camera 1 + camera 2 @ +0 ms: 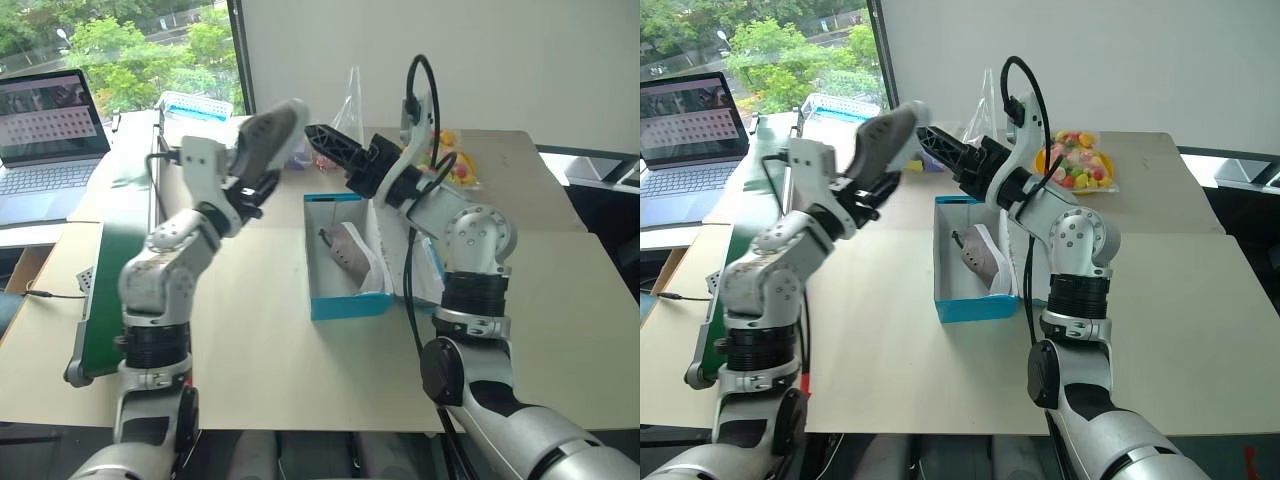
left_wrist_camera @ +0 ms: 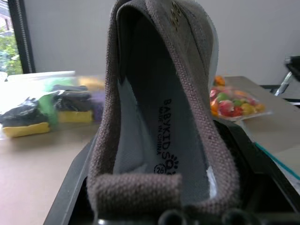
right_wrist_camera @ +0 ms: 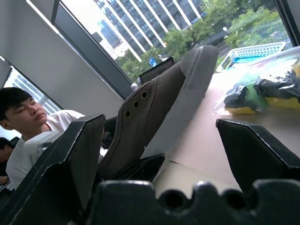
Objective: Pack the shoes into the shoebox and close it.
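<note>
Nearest the head camera, the two arms rise over the near edge of the counter (image 1: 300,380). Left end effector (image 1: 258,192), raised above the counter left of the shoebox (image 1: 345,300), pinches the heel end of one grey-beige shoe (image 1: 268,135), whose toe points up and far; its fingers are largely hidden behind the shoe in the left wrist view, where the insole print can be read. Right end effector (image 1: 940,145), fingers spread wide with nothing between them, points left toward the held shoe and stands just beside it, apart from it; in the right wrist view the shoe's side with three eyelets fills the gap between the black fingers (image 3: 70,154). Second shoe (image 1: 352,252) lies inside the open blue shoebox against its right wall, in plain view; the lid is mostly hidden behind the right arm. Far on the counter sit a bag of coloured items (image 1: 1077,158), cut off by the arm, and a pale blue basket (image 1: 840,105). Far left stands an open laptop (image 1: 45,140). A seated person (image 3: 28,136) is seen past the right end effector's finger.
</note>
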Robot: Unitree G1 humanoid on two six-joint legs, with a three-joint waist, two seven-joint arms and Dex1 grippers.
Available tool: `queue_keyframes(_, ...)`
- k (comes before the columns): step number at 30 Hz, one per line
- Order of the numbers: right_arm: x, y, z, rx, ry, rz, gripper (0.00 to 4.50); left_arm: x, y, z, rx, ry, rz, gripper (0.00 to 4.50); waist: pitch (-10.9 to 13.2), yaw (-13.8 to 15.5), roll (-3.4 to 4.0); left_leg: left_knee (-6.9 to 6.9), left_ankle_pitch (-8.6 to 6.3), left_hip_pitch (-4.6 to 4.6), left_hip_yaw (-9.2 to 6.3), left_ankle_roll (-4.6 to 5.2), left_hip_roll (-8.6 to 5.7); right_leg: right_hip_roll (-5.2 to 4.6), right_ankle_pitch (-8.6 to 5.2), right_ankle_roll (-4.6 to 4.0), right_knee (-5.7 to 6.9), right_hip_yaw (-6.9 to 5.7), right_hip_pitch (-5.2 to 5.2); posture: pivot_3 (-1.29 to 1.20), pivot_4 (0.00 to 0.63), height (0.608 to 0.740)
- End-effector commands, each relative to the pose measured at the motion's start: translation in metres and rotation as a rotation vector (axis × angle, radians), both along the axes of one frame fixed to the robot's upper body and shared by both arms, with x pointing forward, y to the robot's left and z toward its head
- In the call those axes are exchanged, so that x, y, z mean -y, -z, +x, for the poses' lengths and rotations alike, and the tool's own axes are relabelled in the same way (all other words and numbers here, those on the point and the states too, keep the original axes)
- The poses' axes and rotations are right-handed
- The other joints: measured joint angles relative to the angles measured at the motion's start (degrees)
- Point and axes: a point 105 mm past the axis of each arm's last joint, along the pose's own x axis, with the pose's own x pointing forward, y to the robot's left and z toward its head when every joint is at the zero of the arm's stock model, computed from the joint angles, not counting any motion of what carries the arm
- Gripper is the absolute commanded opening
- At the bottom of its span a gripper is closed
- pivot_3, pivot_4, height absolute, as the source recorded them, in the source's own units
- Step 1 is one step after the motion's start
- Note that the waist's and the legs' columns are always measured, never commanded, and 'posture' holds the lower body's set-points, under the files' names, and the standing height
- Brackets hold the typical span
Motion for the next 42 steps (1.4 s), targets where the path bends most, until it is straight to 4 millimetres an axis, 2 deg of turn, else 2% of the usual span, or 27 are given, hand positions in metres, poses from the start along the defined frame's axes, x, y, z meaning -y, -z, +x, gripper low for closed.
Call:
queue_keyframes(1,0.003,-0.017,-0.003,0.042,0.012,0.009,4.5,0.024,-0.025,-0.008,0.08,0.059,-0.043,2.36,0.0,-0.1,0.0,0.0,0.0,0.0,0.01,0.0,0.01,0.01,0.0,0.0,-0.01,0.02,-0.01,0.0,0.15,0.74)
queue_keyframes(5,0.009,-0.014,-0.001,0.034,0.041,0.006,4.5,0.045,-0.025,-0.014,0.077,0.118,-0.062,2.36,0.0,-0.2,0.01,0.0,0.0,0.0,0.02,0.0,0.01,0.01,0.0,0.0,0.0,0.03,0.0,0.0,0.15,0.74)
queue_keyframes(13,0.014,-0.008,0.003,0.01,0.079,-0.007,4.5,0.055,-0.042,-0.019,0.115,0.137,-0.086,2.36,0.0,0.0,0.01,0.0,0.0,0.0,0.02,0.01,0.0,0.01,0.0,0.0,-0.05,0.03,0.02,0.0,0.15,0.74)
queue_keyframes(19,0.017,-0.004,0.005,-0.005,0.088,-0.014,4.5,0.036,-0.053,-0.015,0.15,0.086,-0.059,2.36,0.0,-0.1,0.02,0.0,0.0,-0.02,0.02,0.01,0.0,0.02,0.0,0.0,-0.08,0.03,0.02,0.0,0.15,0.74)
queue_keyframes(22,0.017,-0.004,0.006,-0.002,0.091,-0.027,4.5,0.026,-0.05,-0.013,0.142,0.072,-0.039,2.36,0.0,-0.2,0.03,0.0,0.0,-0.01,0.03,0.01,0.0,0.02,0.0,0.0,-0.07,0.03,0.01,0.0,0.15,0.74)
queue_keyframes(26,0.017,-0.008,0.006,0.006,0.088,-0.026,4.5,0.028,-0.04,-0.018,0.123,0.087,-0.018,2.36,0.0,-0.1,0.04,0.0,0.0,-0.02,0.03,0.01,0.0,0.02,0.0,0.0,-0.1,0.03,0.02,0.0,0.15,0.74)
queue_keyframes(42,0.025,-0.011,0.003,0.013,0.101,-0.036,4.5,0.022,-0.046,-0.02,0.142,0.066,-0.028,2.36,0.0,-0.1,0.05,0.0,0.0,-0.04,0.02,0.01,0.0,0.02,0.0,0.0,-0.13,0.03,0.01,0.0,0.15,0.74)
